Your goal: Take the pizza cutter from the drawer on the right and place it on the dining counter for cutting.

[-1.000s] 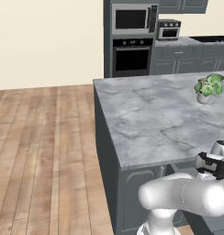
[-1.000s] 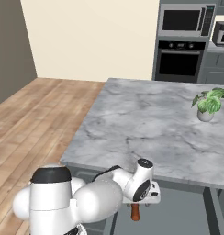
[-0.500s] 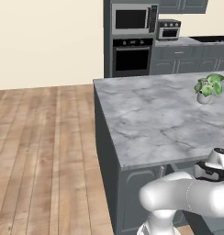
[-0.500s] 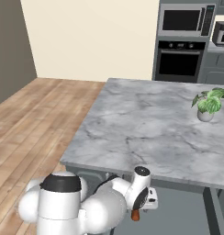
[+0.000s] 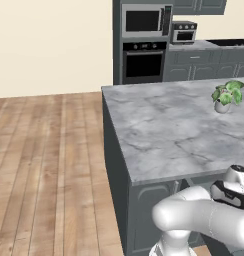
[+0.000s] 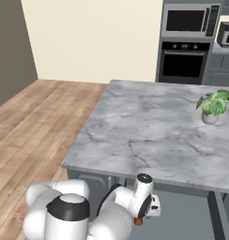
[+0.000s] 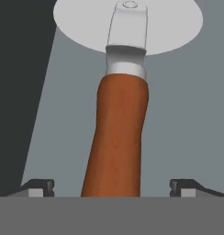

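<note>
You have the gripper point(image 7: 112, 187) spread wide, its fingertips point(image 7: 38, 186) flanking but not touching the pizza cutter point(image 7: 120, 124), which lies up the frame's centre on the drawer point(image 7: 187, 119) floor.

text: none legible — labels: none — brands, numbers: none

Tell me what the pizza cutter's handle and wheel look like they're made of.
Handle: looks like wood with a smooth matte finish, going by its even reddish-brown colour; it could also be plastic. Wheel: looks like metal, a flat pale grey disc held by a lighter grey bracket; no shine shows.
</note>
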